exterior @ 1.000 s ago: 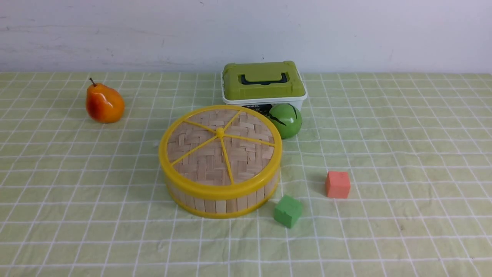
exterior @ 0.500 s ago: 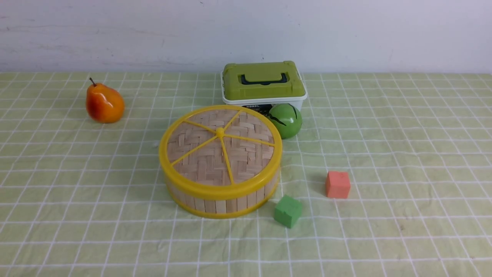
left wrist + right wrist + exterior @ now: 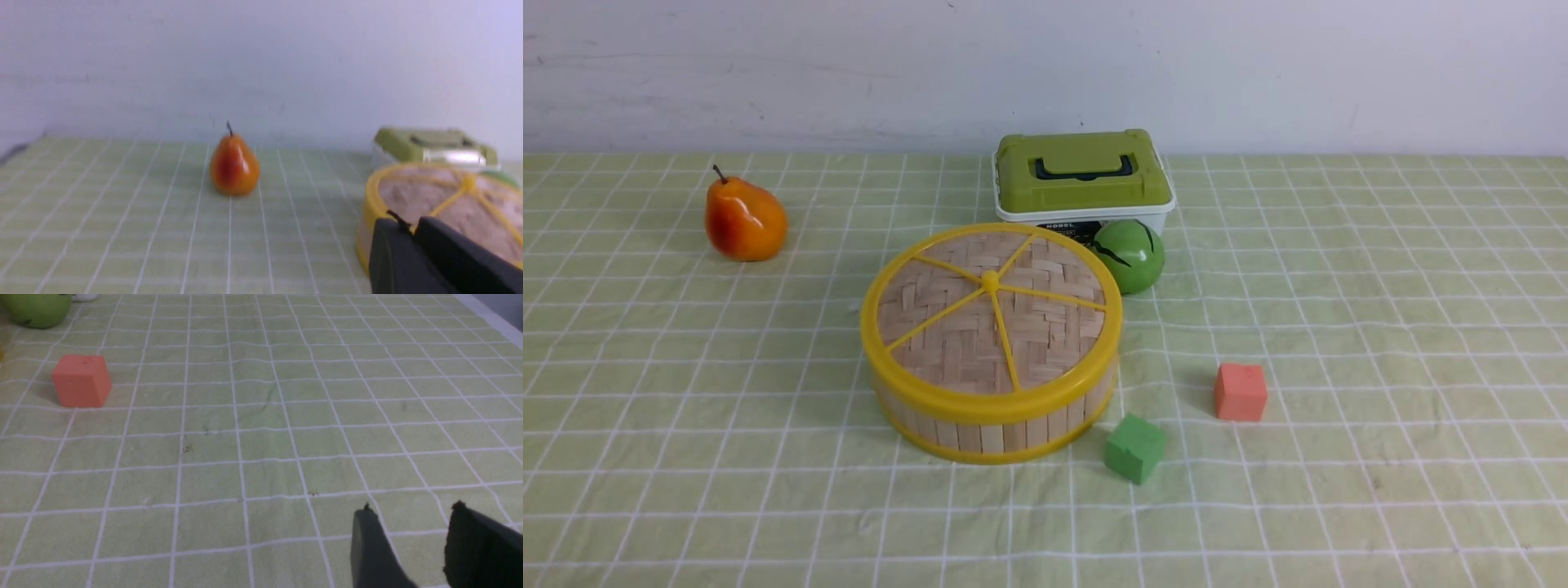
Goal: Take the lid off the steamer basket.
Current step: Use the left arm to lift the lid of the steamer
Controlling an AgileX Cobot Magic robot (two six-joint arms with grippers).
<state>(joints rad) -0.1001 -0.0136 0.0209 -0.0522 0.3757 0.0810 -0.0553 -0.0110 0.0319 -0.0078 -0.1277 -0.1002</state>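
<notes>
Now | lid (image 3: 991,314) woven, yellow-rimmed, on steamer basket (image 3: 1005,433) | left gripper (image 3: 410,224) unclear | right gripper (image 3: 412,506) parted

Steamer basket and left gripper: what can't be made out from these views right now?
Inside of the steamer basket: front view, covered by the lid.
Opening of the left gripper: left wrist view, blurred, fingers overlap and run off the frame edge.
Label on the white box: front view, partly behind the lid and green ball.
</notes>
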